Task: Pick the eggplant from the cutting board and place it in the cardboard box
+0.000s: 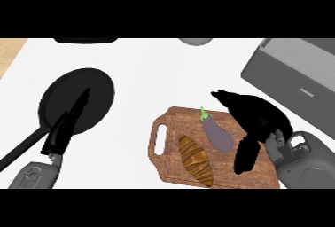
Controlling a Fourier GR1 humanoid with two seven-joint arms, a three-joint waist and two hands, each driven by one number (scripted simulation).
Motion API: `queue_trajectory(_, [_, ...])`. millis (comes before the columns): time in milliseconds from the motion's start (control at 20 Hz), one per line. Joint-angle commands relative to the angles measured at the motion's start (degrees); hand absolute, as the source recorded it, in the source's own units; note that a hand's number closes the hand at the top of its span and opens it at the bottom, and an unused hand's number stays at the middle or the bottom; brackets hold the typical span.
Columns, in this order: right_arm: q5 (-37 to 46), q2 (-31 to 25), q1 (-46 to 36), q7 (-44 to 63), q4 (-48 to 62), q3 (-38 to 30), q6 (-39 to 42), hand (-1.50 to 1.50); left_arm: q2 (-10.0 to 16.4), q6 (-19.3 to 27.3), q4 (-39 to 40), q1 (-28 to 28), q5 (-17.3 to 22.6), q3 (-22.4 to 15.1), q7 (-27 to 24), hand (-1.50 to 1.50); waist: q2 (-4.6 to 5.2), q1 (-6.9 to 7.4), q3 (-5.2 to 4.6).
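The eggplant [218, 134] lies on the cutting board [175, 120], its green stem pointing to the far edge, with a loaf of bread [196, 160] just beside it on the left. The right hand [258, 117] hangs over the board's right side with fingers spread and thumb apart, close against the eggplant but not closed round it; the grey box [294, 80] stands beyond it. The left hand [64, 131] rests with straight fingers over a black pan [98, 88].

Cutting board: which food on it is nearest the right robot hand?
The purple eggplant, just beside the right robot hand; the brown bread lies farther left.
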Motion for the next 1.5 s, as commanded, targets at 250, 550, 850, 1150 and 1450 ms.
queue_trajectory(250, [13.2, 6.9, 0.8, -1.8, 3.2, 1.1, 1.3, -1.50, -2.4, -1.3, 3.3, -3.1, -2.2, 2.8, 0.1, 0.00, 0.04, -0.30, 0.03])
queue_trajectory(550, [15.6, 6.4, 3.4, -6.2, 5.4, -3.2, 7.3, -1.50, -2.0, -2.9, -2.3, 1.4, -3.4, 3.7, 0.5, 0.00, -0.04, -0.21, 0.04])
queue_trajectory(850, [23.0, 12.6, 4.6, -9.2, 11.4, 0.0, 4.9, -1.50, -2.8, -3.8, -0.3, 0.5, -4.3, 5.7, -0.5, 0.00, 0.02, -0.13, 0.04])
queue_trajectory(1150, [27.5, 14.6, 4.6, -11.1, 13.6, -3.2, 6.6, -1.50, -5.5, -2.4, -3.7, 3.5, -7.8, 4.7, 0.2, 0.00, -0.02, -0.10, 0.04])
queue_trajectory(1450, [32.0, 18.5, 7.7, -13.9, 15.6, -2.0, 5.5, -1.50, -4.9, -5.5, 4.3, -3.1, -7.7, 8.8, -1.5, 0.00, 0.06, -0.42, 0.03])
